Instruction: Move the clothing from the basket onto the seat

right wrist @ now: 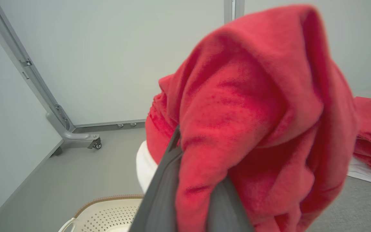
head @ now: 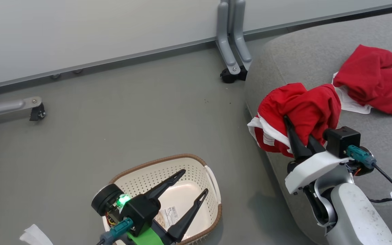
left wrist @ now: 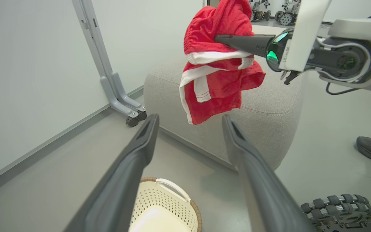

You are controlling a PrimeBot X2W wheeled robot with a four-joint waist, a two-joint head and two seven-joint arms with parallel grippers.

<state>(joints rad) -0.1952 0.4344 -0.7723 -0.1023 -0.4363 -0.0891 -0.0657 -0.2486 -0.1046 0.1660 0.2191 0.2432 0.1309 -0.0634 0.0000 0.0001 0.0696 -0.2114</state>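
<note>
Holding red garment over seat edge, right claw clamped on it, left claw wide above basket.

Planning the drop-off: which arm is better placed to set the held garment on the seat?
Right. The right gripper grips the garment at the seat edge; the left gripper hangs open above the basket.

My head camera looks down on the floor, the basket at its bottom edge and the seat at right. My left wrist camera sits low above the basket, facing the seat's near corner. My right wrist camera is crowded by the held garment and seems to face the wall; all three share the basket.
</note>
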